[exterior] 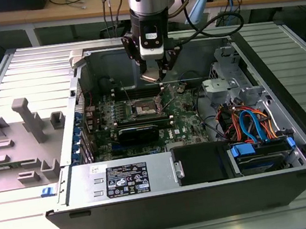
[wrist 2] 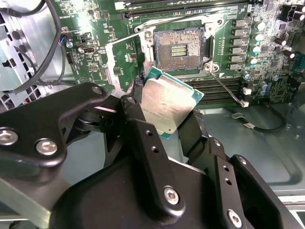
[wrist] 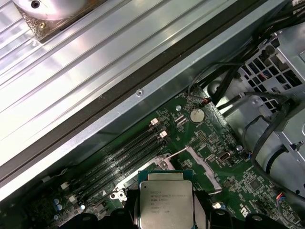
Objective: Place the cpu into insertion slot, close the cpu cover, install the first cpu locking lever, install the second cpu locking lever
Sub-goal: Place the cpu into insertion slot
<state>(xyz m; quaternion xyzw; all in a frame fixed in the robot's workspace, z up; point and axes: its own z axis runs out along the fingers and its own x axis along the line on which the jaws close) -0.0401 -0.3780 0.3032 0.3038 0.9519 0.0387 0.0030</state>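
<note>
The hand point(wrist 2: 164, 121) is clamped on the cpu point(wrist 2: 169, 100) by its edges, metal top visible in both wrist views. The cpu hangs above the motherboard point(wrist 2: 93, 71), near the insertion slot point(wrist 2: 178, 47) but not in it — slot empty, cpu cover point(wrist 2: 123, 40) open.

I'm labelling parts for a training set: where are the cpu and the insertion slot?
cpu point(wrist 2: 169, 102), second wrist view, middle of its metal top.
insertion slot point(wrist 2: 178, 47), second wrist view, its dark centre.
</note>
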